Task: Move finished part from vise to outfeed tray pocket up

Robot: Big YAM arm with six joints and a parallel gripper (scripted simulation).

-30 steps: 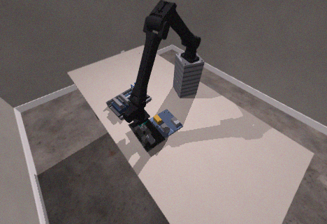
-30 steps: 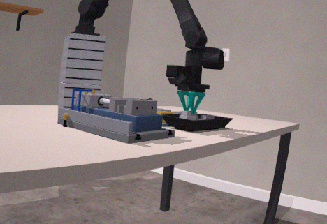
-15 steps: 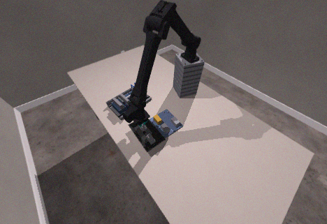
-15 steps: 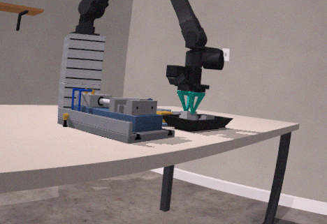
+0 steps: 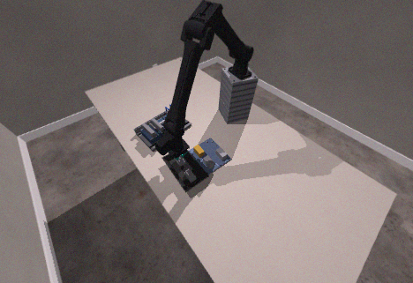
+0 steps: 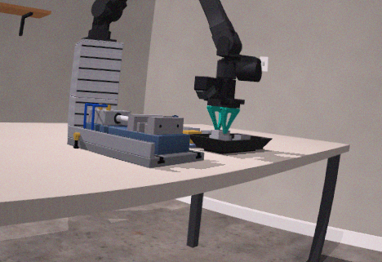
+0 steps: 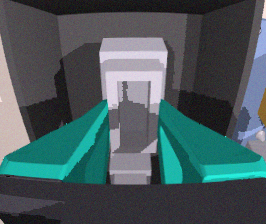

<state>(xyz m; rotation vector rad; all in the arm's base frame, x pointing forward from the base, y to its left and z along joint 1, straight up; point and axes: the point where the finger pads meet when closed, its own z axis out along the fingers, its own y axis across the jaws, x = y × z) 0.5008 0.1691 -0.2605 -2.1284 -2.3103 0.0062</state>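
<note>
Part (image 7: 132, 119), grey and blocky, clamped between the two teal fingers of the gripper (image 6: 222, 127), pocket facing up toward the wrist camera, long axis running straight away from the palm. Lying low inside the black outfeed tray (image 6: 249, 143), directly under the hand; seemingly down on the tray floor, though actual contact impossible to confirm from these views. Tray walls rising on every side of the fingers in the wrist view, far wall beyond the part's end. Vise (image 6: 155, 126) on its grey and blue base off to the side of the hand, just beside the tray, jaws without the part. Blue plate (image 5: 216, 154) carrying a yellow block (image 5: 198, 150) on the hand's other side, next to the tray. Grey ribbed pedestal (image 6: 96, 82) under the arm's base well behind the vise, all on the pale table (image 6: 49, 170).
</note>
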